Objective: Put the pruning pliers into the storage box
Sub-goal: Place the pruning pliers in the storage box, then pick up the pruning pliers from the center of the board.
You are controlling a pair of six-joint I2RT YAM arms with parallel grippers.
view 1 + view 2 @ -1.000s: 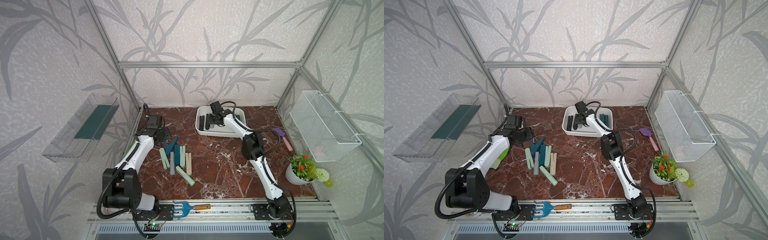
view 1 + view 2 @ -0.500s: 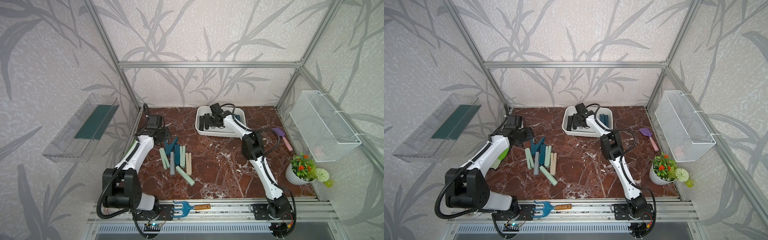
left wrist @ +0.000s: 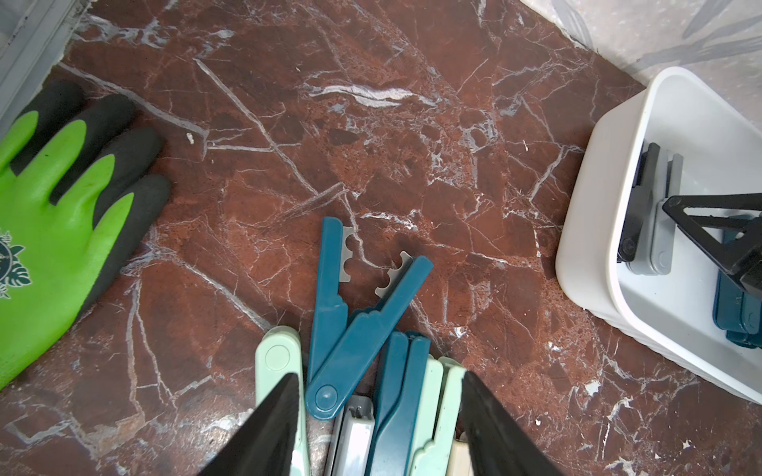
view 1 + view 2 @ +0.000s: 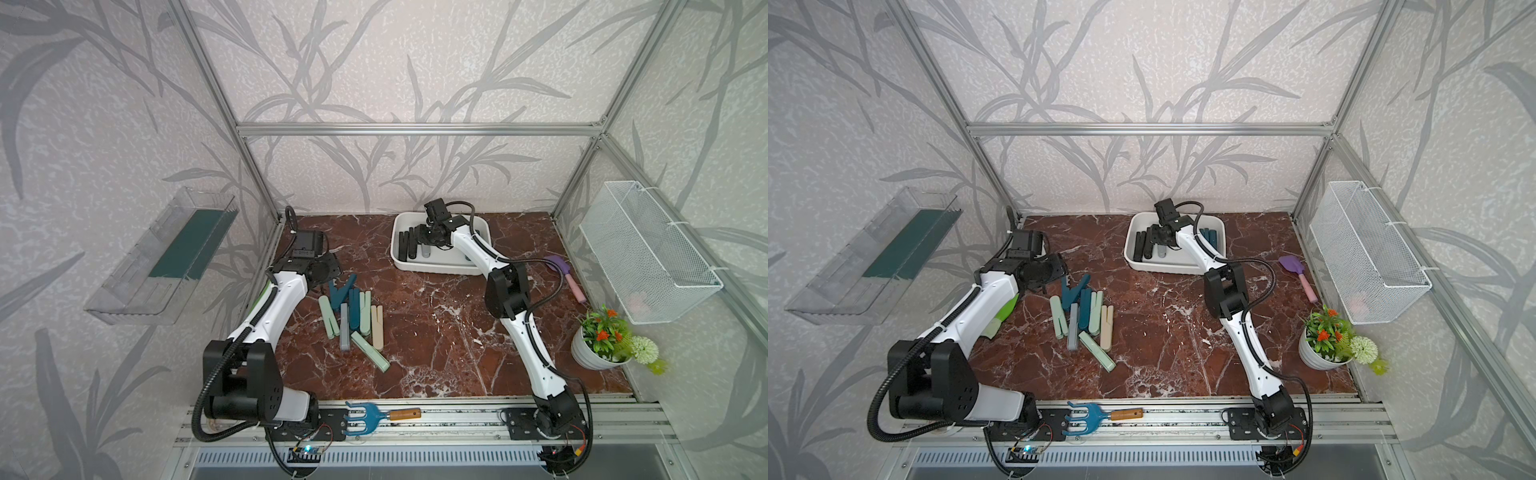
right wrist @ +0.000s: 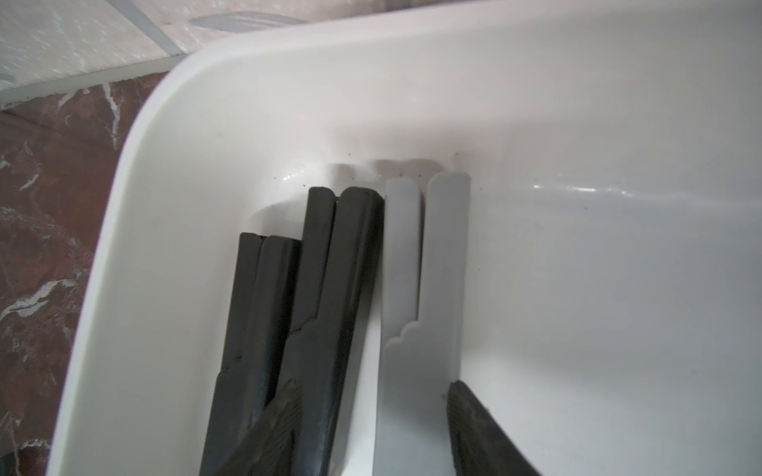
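The white storage box (image 4: 436,268) (image 4: 1167,268) stands at the back of the marble floor. In it lie two black pruning pliers (image 5: 330,268), a grey one (image 5: 424,268) and teal ones (image 4: 1208,237). My right gripper (image 4: 430,241) (image 5: 373,383) reaches into the box and is open. One finger stands over a black tool and the other beside the grey one, which rests on the box floor. Several more pruning pliers (image 4: 353,311) (image 3: 354,329) lie piled on the floor, one teal pair spread open. My left gripper (image 4: 328,270) (image 3: 379,377) hovers open over the pile's far end.
A green glove (image 3: 53,198) lies by the left arm. A blue hand rake (image 4: 370,417) sits on the front rail. A purple spatula (image 4: 567,274) and a flower pot (image 4: 598,345) are at the right. A wire basket (image 4: 648,257) and a clear bin (image 4: 166,253) hang on the walls.
My right gripper's jaws have spread apart inside the box, letting go of the grey pliers. The left arm has not moved.
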